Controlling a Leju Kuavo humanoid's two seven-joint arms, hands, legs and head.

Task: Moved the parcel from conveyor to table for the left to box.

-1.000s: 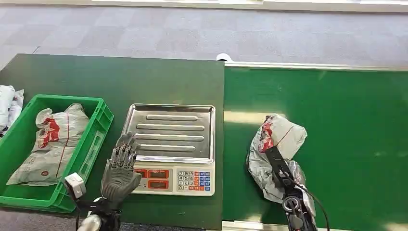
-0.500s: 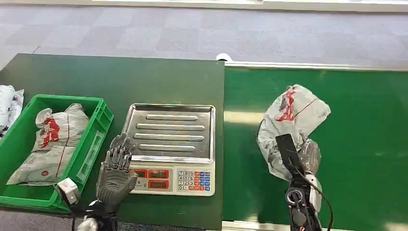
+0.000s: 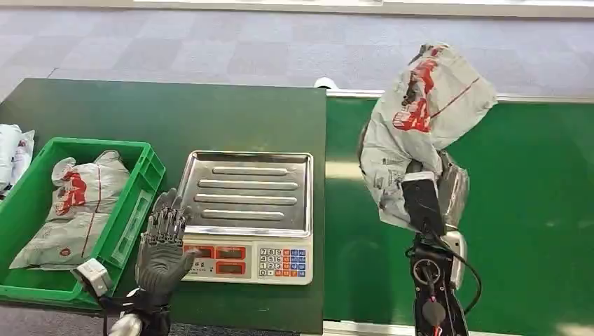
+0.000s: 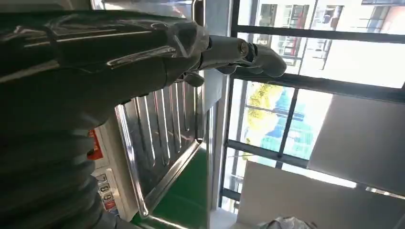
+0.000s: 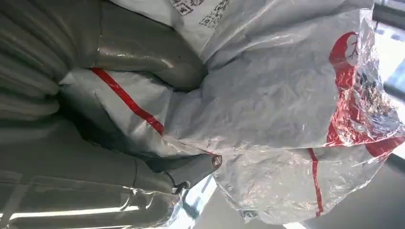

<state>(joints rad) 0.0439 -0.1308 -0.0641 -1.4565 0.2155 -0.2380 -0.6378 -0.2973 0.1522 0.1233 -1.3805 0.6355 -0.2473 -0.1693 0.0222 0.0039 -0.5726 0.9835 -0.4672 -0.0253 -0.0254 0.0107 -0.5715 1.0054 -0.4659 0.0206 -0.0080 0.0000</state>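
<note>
**Parcel lifted clear of the conveyor**

The right hand (image 3: 429, 203) grips the grey parcel (image 3: 420, 119) above the conveyor (image 3: 532, 210). Transfer step: next, carry it leftward onto the table (image 3: 175, 112), probably the scale (image 3: 245, 203). The left hand (image 3: 162, 245) waits, fingers spread, beside the green box (image 3: 143, 182).

Parcel (image 3: 420, 119): grey-white plastic, red print and thin red stripe. Conveyor (image 3: 518, 210): bright green. Surface (image 3: 175, 115): dark green. Crate (image 3: 143, 175): green. Scale (image 3: 245, 210): silver ribbed pan, red displays, blue-orange keys.
</note>
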